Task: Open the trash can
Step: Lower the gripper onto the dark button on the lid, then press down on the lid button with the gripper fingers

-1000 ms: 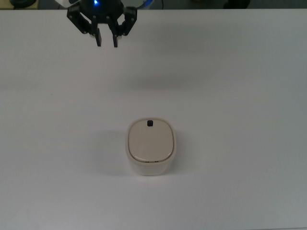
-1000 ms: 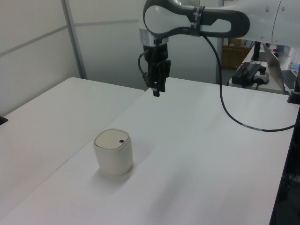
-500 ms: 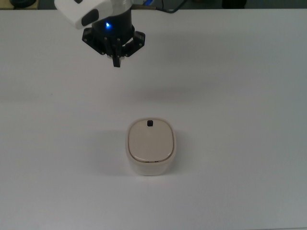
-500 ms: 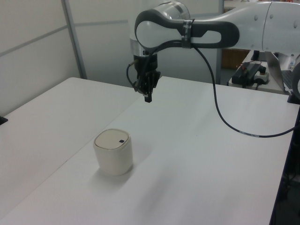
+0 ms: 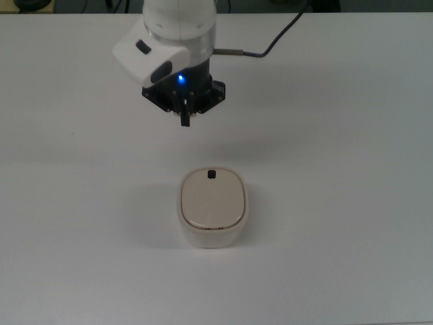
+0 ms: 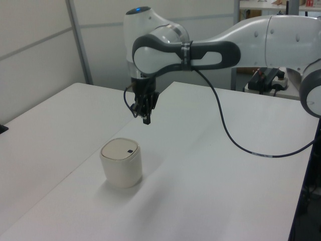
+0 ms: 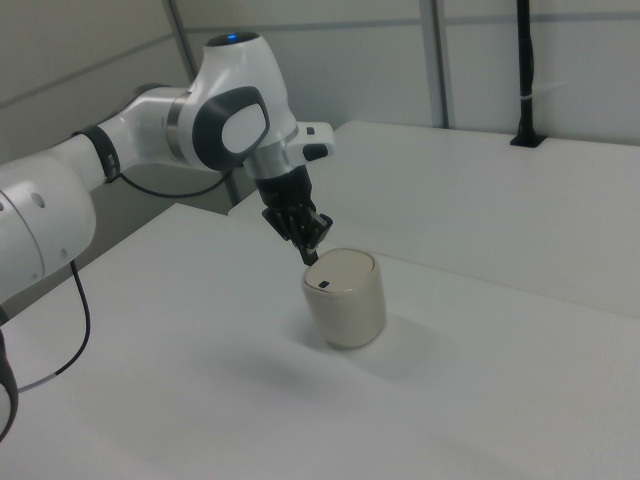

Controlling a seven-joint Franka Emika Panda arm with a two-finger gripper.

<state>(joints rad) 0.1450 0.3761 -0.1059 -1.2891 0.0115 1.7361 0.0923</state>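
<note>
- White table [image 5: 352, 203] carries the bin [image 5: 213, 206], lid flat and closed.
- Gripper [image 5: 184, 122] hangs above the table near the bin, fingers pressed together, holding and touching nothing.

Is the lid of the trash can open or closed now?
Closed: the lid lies flat on the trash can; the gripper hovers apart.
</note>
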